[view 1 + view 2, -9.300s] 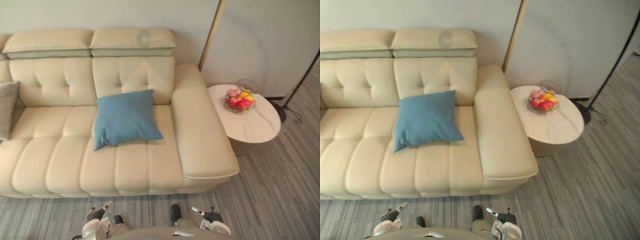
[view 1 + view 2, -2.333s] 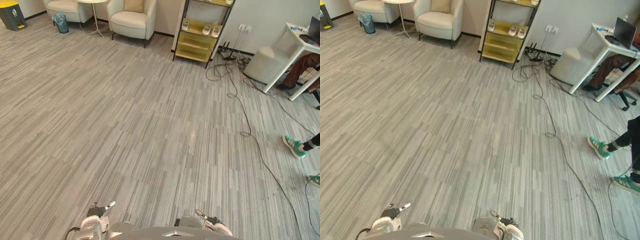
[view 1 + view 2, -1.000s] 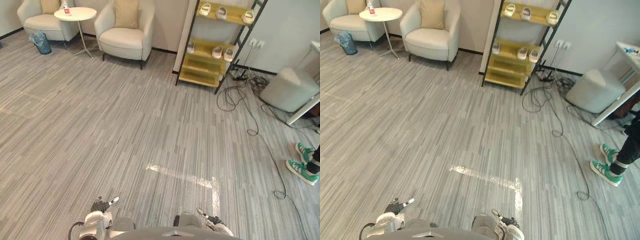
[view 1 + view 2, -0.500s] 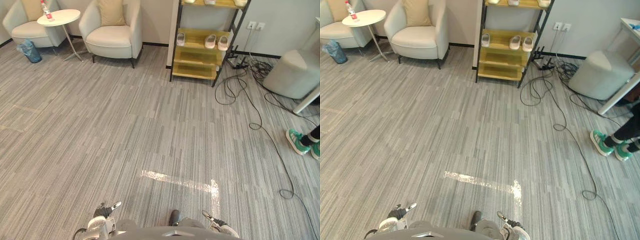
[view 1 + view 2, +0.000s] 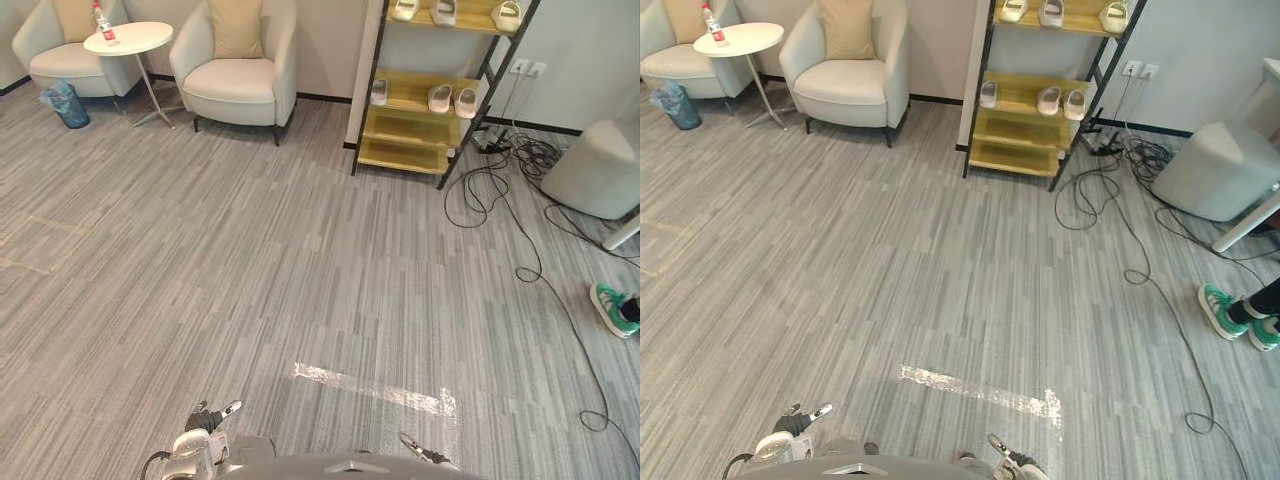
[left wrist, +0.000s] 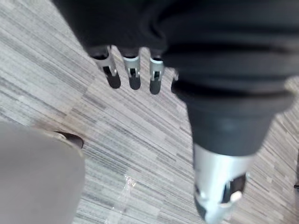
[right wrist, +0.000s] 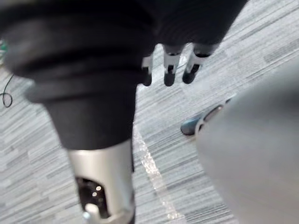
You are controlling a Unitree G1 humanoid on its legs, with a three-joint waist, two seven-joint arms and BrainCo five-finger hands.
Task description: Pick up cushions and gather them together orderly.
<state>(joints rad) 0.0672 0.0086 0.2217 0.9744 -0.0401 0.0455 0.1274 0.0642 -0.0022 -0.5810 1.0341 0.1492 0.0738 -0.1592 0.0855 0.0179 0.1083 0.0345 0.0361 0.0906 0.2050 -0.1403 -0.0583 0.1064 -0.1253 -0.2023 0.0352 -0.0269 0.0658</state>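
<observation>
A tan cushion (image 5: pixel 237 27) stands upright against the back of the nearer armchair (image 5: pixel 232 85), at the far left of the room. A second cushion (image 5: pixel 75 18) stands the same way in the farther armchair (image 5: pixel 60 65). Between the chairs is a small round worktop (image 5: pixel 128 38) with a bottle (image 5: pixel 101 17) on it. To the right of them a rack (image 5: pixel 430 100) holds slippers (image 5: pixel 440 97). Cables (image 5: pixel 490 180) trail from it over the grey floor (image 5: pixel 200 250) toward a pouf (image 5: pixel 600 170).

The eye views place both hands low at the near edge, well apart from the cushions. The wrist views show them up close. The left hand (image 6: pixel 132 74) hangs over the floor, relaxed and straight, grasping nothing. The right hand (image 7: pixel 169 70) is released in the same way, above a shiny tape strip (image 7: pixel 152 170).

The right eye view takes in a person's two green shoes (image 5: pixel 1220 308) and a dark trouser leg. The left eye view has one shoe at its edge.
</observation>
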